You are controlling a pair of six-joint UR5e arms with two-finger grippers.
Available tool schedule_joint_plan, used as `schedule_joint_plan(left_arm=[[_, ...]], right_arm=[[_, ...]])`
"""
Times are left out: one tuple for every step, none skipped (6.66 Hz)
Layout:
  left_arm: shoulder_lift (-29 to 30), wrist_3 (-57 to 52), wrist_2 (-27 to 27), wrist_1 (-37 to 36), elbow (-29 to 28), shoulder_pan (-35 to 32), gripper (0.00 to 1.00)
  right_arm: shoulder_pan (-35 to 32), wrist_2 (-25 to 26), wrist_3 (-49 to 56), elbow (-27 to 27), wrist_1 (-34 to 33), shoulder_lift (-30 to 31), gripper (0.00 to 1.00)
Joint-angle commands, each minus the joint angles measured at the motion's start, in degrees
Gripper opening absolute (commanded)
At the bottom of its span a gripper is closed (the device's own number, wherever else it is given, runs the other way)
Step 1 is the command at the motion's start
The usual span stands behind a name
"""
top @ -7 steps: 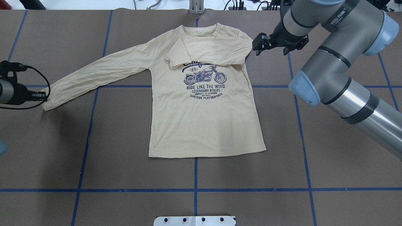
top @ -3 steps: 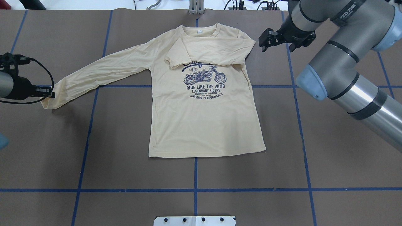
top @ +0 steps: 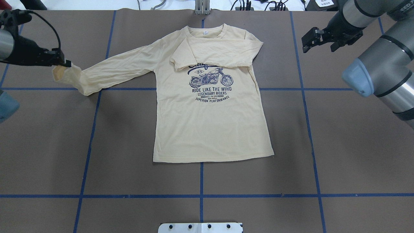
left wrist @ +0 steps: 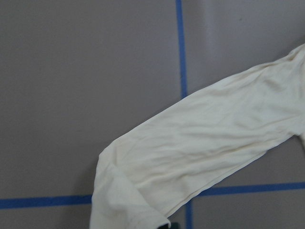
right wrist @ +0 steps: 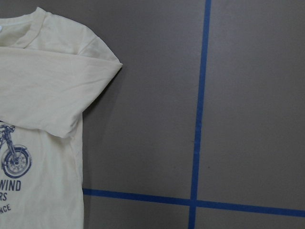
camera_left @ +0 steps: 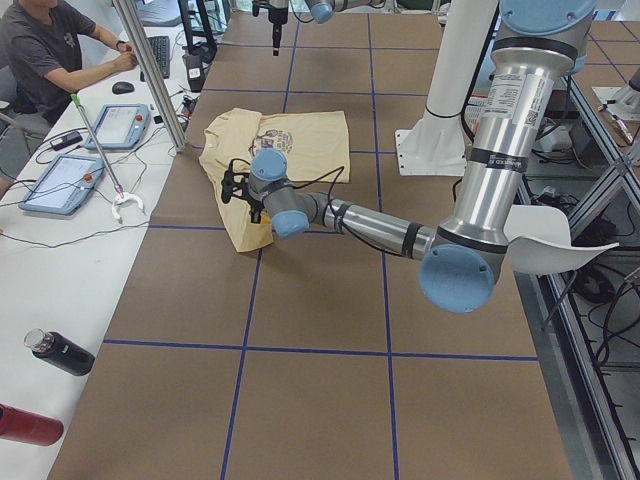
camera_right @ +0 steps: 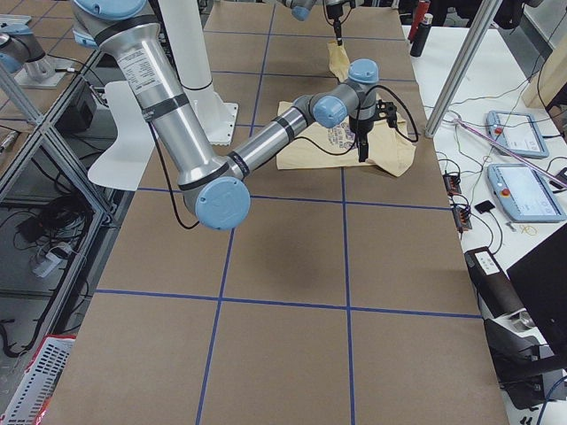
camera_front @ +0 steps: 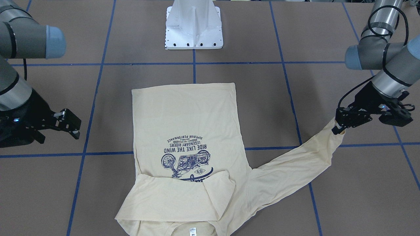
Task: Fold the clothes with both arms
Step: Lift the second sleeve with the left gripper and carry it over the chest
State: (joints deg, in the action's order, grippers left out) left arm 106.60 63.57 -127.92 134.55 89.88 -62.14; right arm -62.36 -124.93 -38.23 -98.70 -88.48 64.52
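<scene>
The cream-yellow long-sleeved T-shirt [top: 210,123] lies flat, print up, in the middle of the table; it also shows in the front view [camera_front: 187,114]. One sleeve [top: 220,51] is folded across its chest. The other sleeve [top: 119,69] stretches out sideways. My left gripper [top: 63,63] is shut on that sleeve's cuff and holds it lifted off the table, as the front view [camera_front: 336,129] shows. The left wrist view shows the hanging sleeve [left wrist: 200,148]. My right gripper [top: 307,40] is open and empty, apart from the shirt's shoulder [right wrist: 95,52]; it also shows in the front view [camera_front: 70,126].
The white pedestal base [camera_front: 194,24] stands at the robot's side of the table. Blue tape lines [top: 201,195] cross the brown table cover. A metal post [top: 202,6] stands beyond the collar. A side bench with tablets [camera_left: 60,180] and bottles [camera_left: 55,352] runs along the far edge.
My left gripper has lifted the sleeve cuff and carried it toward the table's far side, bending the sleeve's end. My right gripper has moved away from the shirt's shoulder, still open.
</scene>
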Motion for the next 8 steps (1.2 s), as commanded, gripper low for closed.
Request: schedule_joint_plan(left_arm=[[10.2,9.2,-0.6,-5.2,-0.1,-0.3,0.0],[14.8,16.3,-1.2,-5.3,-0.5,-0.2,0.0],[19.4,23.5,-2.3,-5.4,-0.7,-0.1,0.0],[27.1,29.1,-2.3,-5.3,-4.3,1.3,0.0],[36.1,32.6,-2.2,-4.7,-12.7,2.8,0.0],[40.8,32.7,-2.0,-3.6,-18.3,4.2,0.0],[44.7,32.8,0.6,1.1,-24.9,6.2,0.0],[47.2,32.9,7.6,3.6,-28.8,9.5,0.0]], right_arm=[[-5.3,-3.4,8.1,-0.4,0.0,5.6,1.0],[-6.9,-3.7,12.3,-0.8,-0.1,8.8,1.0],[-8.0,-3.7,14.4,-1.0,-0.1,11.2,1.0],[-8.4,-3.7,14.8,-1.4,-0.1,12.8,1.0],[-8.4,-3.7,15.0,-1.5,-0.1,13.3,1.0],[-8.6,-3.7,15.0,-2.0,-0.1,14.1,1.0],[-8.7,-4.2,15.0,-2.2,-0.1,14.7,1.0],[-8.6,-4.4,15.0,-1.9,-0.1,14.7,1.0]])
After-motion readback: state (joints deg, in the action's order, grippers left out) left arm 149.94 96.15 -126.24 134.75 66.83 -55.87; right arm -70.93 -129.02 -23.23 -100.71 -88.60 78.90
